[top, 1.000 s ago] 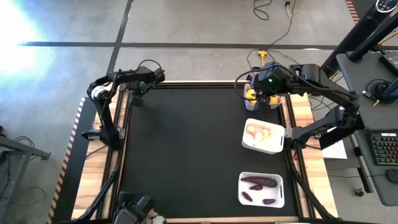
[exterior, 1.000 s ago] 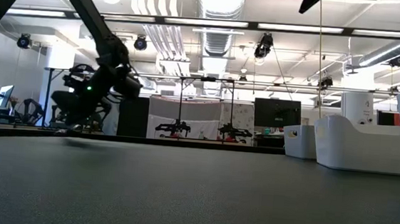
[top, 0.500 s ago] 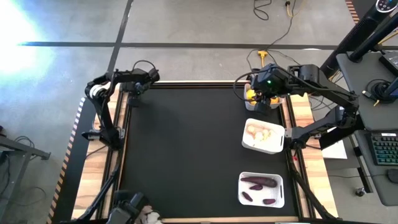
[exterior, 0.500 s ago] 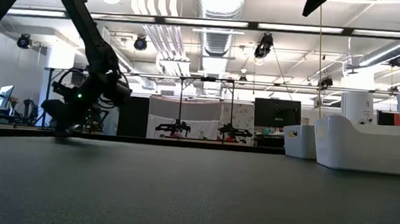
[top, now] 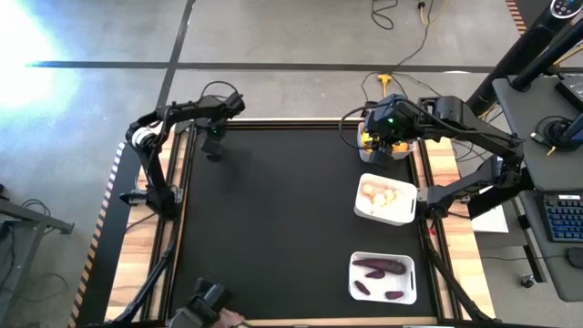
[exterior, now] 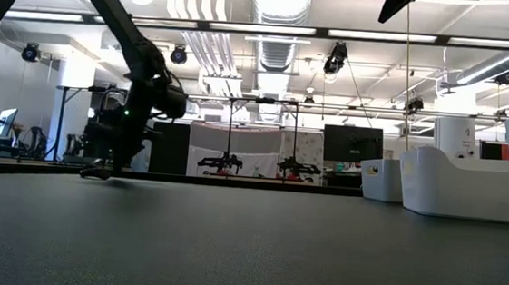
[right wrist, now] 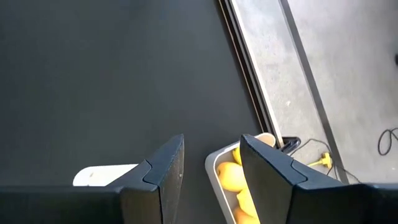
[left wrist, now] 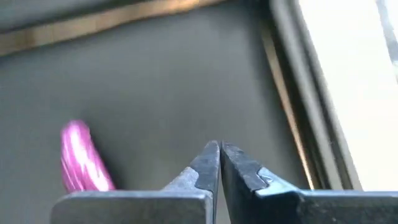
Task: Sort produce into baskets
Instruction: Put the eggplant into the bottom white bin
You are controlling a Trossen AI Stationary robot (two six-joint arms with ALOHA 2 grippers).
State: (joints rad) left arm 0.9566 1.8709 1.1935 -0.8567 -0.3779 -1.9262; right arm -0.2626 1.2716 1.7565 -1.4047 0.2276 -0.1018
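The table (top: 273, 228) has a matt black, finely grained top edged with pale wood. The baskets (top: 407, 212) look like smooth white plastic. The eggplants (top: 380, 265) have glossy purple skin.

Grey concrete floor (top: 273, 36); bright ceiling strip lights (exterior: 363, 35)

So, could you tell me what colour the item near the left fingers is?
Bright pink-purple item; left wrist view shows it best.

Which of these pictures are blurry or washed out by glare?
Left wrist view: soft all over, the purple piece smeared, a washed-out white patch at one side, the left claw shut. High view: bright glare on the floor in the upper left corner. Low view: ceiling lights blown out. Right wrist view: sharp, lemons clear in their tray.
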